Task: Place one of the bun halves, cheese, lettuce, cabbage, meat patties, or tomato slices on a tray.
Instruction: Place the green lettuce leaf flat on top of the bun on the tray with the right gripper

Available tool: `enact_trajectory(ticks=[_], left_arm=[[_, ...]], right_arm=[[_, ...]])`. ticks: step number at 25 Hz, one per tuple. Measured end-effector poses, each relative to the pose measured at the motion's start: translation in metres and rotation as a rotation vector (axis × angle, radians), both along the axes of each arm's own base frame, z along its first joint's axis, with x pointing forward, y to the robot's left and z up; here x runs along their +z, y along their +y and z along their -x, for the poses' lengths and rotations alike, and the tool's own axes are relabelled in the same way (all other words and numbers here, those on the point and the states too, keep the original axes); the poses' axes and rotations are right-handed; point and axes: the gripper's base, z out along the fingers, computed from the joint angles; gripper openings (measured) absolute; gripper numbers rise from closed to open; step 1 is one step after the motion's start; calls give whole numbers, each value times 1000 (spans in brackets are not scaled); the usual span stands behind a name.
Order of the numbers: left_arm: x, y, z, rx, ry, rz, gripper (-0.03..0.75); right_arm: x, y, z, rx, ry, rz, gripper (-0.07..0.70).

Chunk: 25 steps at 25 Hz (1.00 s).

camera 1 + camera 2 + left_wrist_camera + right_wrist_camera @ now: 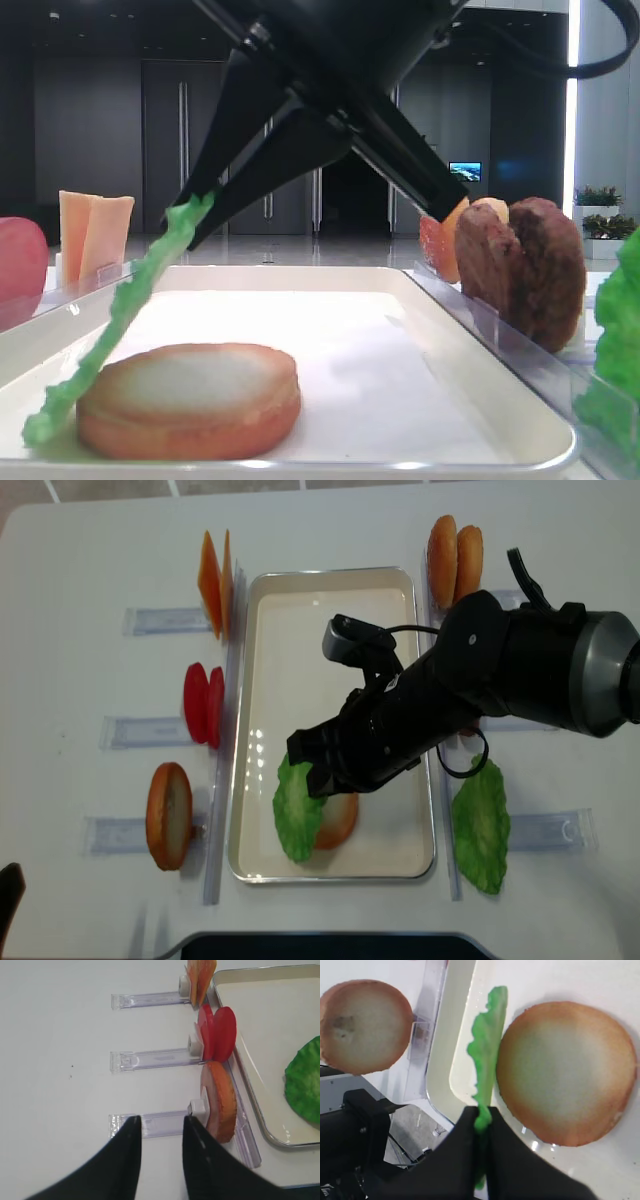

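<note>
The flat bright green ruffled lettuce leaf [487, 1055], clamped at its edge in the right pincer [482, 1125], leans tilted against the round golden-brown bun half [565, 1072] near the front-left corner of the shallow white tray [400, 855], while the left pincer [160, 1135] hangs open and empty over the table [60, 1035].

A large office-style lobby or demo hall: dark panelled walls with tall glass doors [268, 150], a glowing screen [464, 171], potted plants [598, 197], and a white desk [80, 600] carrying replica food
</note>
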Motion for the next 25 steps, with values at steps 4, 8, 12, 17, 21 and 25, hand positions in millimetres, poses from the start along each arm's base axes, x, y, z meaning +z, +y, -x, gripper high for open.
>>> enact_trajectory(ticks=[4, 8, 12, 17, 21, 25], left_arm=[[0, 0, 0, 0, 0, 0, 219], [0, 0, 0, 0, 0, 0, 219], [0, 0, 0, 0, 0, 0, 219], [0, 0, 0, 0, 0, 0, 219], [0, 0, 0, 0, 0, 0, 219], [0, 0, 0, 0, 0, 0, 219]], right_arm=[[-1, -1, 0, 9, -8, 10, 30], [-1, -1, 0, 10, -9, 13, 30], [-1, -1, 1, 15, 7, 8, 30], [1, -3, 0, 14, 29, 0, 30], [1, -9, -6, -9, 36, -2, 30], [2, -12, -10, -28, 43, -14, 30]])
